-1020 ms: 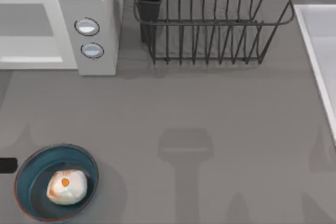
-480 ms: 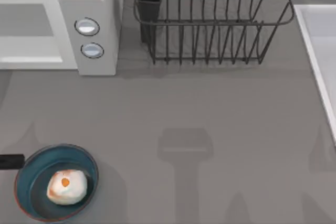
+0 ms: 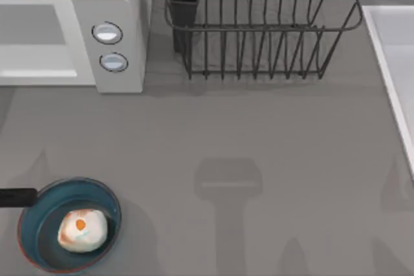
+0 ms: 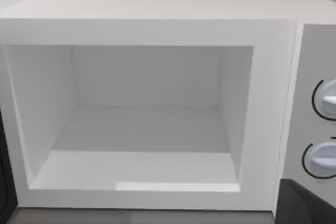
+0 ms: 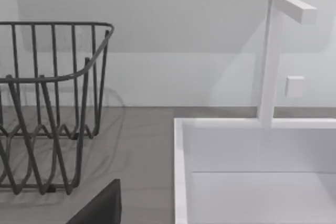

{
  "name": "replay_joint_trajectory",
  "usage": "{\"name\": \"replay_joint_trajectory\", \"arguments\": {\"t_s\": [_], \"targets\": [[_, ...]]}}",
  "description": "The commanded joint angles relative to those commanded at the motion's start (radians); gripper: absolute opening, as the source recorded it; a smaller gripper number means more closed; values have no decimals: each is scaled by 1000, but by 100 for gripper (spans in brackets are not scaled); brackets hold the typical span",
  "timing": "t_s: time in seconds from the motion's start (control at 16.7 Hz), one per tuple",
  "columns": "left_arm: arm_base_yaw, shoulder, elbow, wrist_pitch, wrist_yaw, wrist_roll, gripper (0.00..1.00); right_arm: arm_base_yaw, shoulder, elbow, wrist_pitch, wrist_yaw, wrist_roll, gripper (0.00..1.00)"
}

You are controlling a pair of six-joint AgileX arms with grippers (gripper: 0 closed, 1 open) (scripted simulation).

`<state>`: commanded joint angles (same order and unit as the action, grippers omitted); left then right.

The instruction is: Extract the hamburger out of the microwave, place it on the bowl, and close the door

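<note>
Left gripper (image 3: 16,196) crept rightward over bowl (image 3: 103,195) rim; hamburger (image 3: 82,229) seated beside it; finger state unreadable; microwave (image 4: 157,103) empty, swing door open.

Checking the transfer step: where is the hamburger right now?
In the top view the hamburger sits inside the bowl at the table's near left corner, well in front of the microwave.
</note>
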<state>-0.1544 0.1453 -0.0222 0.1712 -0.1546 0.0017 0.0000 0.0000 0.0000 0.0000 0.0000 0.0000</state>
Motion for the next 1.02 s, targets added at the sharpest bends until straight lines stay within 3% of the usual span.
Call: {"name": "replay_joint_trajectory", "arguments": {"t_s": [0.12,0.54,1.02], "targets": [[-38,-11,14,-25,-38,0,0,0,0,0,0,0,0,100],[-307,-88,102,-190,-307,0,0,0,0,0,0,0,0,100],[-345,-55,100,-165,-345,0,0,0,0,0,0,0,0,100]]}}
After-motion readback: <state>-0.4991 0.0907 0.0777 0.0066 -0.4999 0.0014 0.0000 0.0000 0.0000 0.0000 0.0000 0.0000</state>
